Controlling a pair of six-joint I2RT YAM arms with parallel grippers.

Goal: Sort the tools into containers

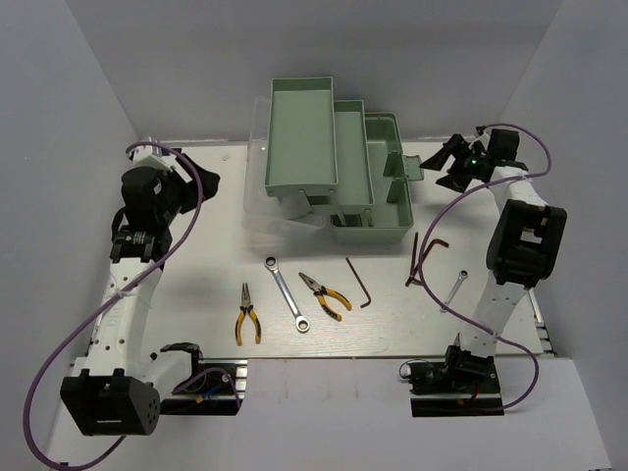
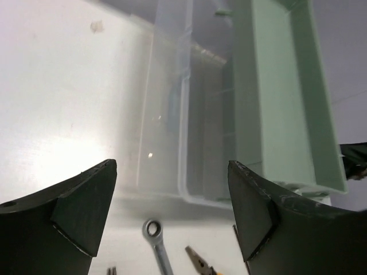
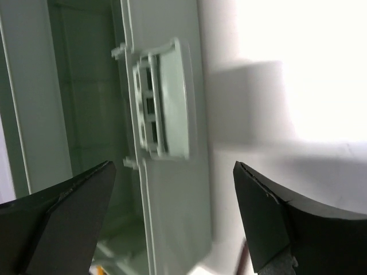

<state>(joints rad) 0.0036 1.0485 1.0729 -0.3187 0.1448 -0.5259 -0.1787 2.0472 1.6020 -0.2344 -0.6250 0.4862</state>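
All 7 tools lie loose on the table (image 1: 196, 285) in front of the toolbox (image 1: 388, 224), none sorted yet: pliers (image 1: 247, 319), long wrench (image 1: 287, 292), second pliers (image 1: 326, 296), black hex key (image 1: 359, 283), red hex keys (image 1: 413, 263) and short wrench (image 1: 452, 291). The toolbox stands at the far middle with its trays (image 1: 299, 128) folded out and its clear lid (image 2: 166, 114) laid back to the left. The right gripper (image 3: 172, 169) hangs just beside the latch (image 3: 163, 103), jaws wide with nothing between them; the left gripper (image 2: 172, 166) is likewise spread and holding nothing, looking down at the lid and top tray. We judge the step in hand to be the first pick. To do it well, we give each arm its own side: the right takes the short wrench or red hex keys, the left the pliers. We come straight down, jaws across the narrow shaft or handle, and close low against the table, since these thin flat tools could slip or pivot. We keep like tools to 1 tray each, and release low inside the rim.
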